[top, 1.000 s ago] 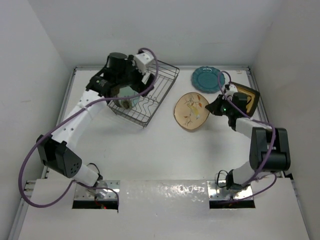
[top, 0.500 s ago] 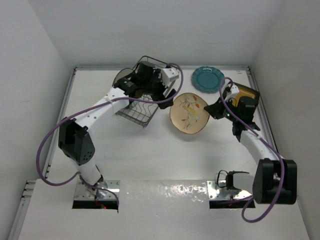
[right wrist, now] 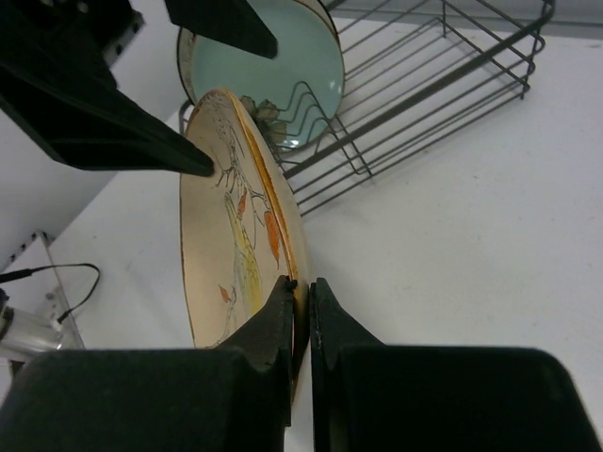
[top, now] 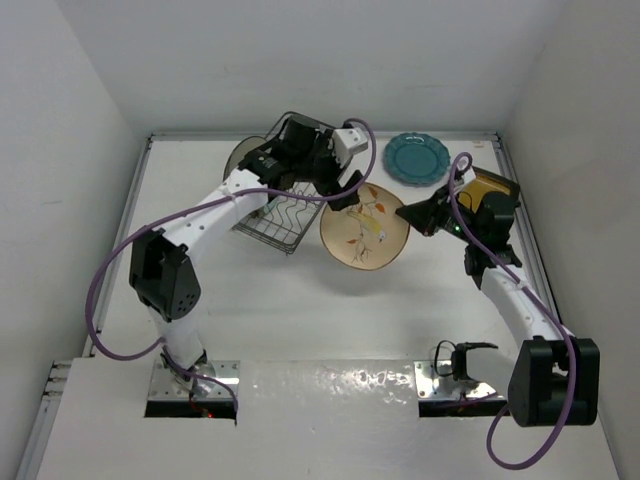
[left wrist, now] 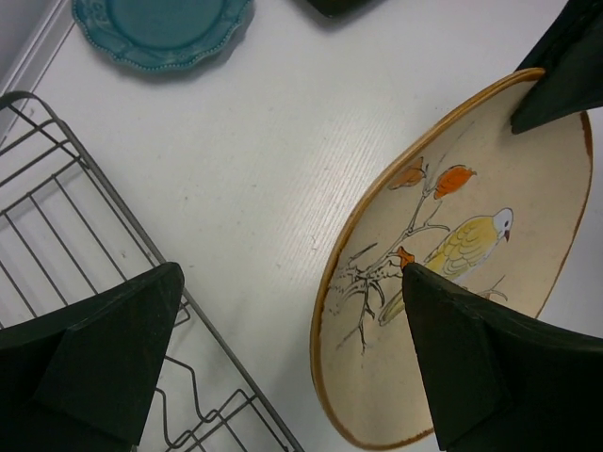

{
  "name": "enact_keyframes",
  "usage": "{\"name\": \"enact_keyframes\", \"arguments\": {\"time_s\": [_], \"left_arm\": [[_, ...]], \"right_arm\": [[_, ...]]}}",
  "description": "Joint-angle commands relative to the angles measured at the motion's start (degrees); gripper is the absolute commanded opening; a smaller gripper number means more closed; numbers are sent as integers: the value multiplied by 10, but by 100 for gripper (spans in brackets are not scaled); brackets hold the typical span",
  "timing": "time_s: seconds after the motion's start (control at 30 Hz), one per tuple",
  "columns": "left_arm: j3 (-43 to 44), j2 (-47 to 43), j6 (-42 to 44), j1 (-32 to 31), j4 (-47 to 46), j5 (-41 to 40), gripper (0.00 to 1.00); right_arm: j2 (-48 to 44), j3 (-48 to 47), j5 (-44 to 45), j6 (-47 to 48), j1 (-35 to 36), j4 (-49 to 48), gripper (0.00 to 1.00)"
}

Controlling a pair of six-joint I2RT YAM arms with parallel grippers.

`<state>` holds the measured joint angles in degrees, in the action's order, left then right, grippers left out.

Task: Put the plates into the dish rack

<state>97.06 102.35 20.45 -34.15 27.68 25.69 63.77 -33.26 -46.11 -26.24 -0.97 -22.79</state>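
**Cream floral plate held on edge, R hand pinching it**

Cream floral plate is tilted up on edge over the counter, just beside the dish rack and not in it. R hand is clamped on its near rim, fingers tight either side. L hand is spread wide at the opposite rim w/ one finger in front of the painted face and one behind. Can't tell if either finger touches.

Hard to see:
- L arm covers much of the rack in the top view, so only part of the wire floor and one end show.
- Grey dark-rimmed plate shows only as a curved edge behind that arm.
- Pale aqua plate stands upright in the rack wires, its lower part hidden by the cream plate.
- Square amber plate is mostly under the R arm.

Count: 5 plates. 1 held, 2 at the rack, 2 on the counter, incl. the scalloped teal plate at the back. 1 rack, 2 hands.
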Motion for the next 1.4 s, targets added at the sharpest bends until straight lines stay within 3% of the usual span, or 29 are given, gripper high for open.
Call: {"name": "enact_keyframes", "arguments": {"time_s": [0.0,0.1,0.13,0.2,0.23,0.3,0.33,0.37,0.6,0.67,0.7,0.8,0.83,1.03,1.2,1.23,1.37], "left_arm": [[3,-2,-5,0,-22,17,97],[-6,1,-7,0,-29,20,90],[-6,3,-8,0,-25,25,75],[-3,6,-13,0,-11,55,60],[-3,5,-15,0,-7,79,42],[-5,0,-23,0,3,98,20],[-6,-4,-33,0,4,107,3],[-11,-12,-39,0,3,109,0],[-71,-79,-120,1,-60,68,0],[-76,-86,-147,1,-63,24,0],[-76,-91,-154,1,-63,7,0],[-78,-100,-180,1,-66,-45,0],[-78,-101,-184,0,-68,-56,0],[-57,-121,-183,15,-64,-185,0],[-16,-141,-194,49,-56,-252,0],[-9,-141,-197,54,-55,-318,0],[-35,-162,-164,54,-101,-438,0]], "right_arm": [[-24,-36,-45,-64,1,-134,0],[-17,-31,-58,-96,1,-180,0],[-16,-31,-58,-97,1,-183,0],[-13,-32,-58,-96,1,-183,0],[-12,-32,-58,-96,1,-183,0],[-10,-31,-58,-95,1,-184,0],[-8,-31,-57,-95,1,-183,0],[-6,-31,-55,-94,1,-181,0],[16,-26,-37,-80,1,-144,0],[26,-42,1,-50,1,-62,16],[37,-64,22,-12,1,-17,39],[52,-95,104,38,1,111,67],[54,-101,121,42,1,124,70],[22,-76,206,35,1,124,77],[11,-66,218,43,1,125,77],[11,-64,218,43,1,121,77],[20,-46,214,25,1,99,77]]}}
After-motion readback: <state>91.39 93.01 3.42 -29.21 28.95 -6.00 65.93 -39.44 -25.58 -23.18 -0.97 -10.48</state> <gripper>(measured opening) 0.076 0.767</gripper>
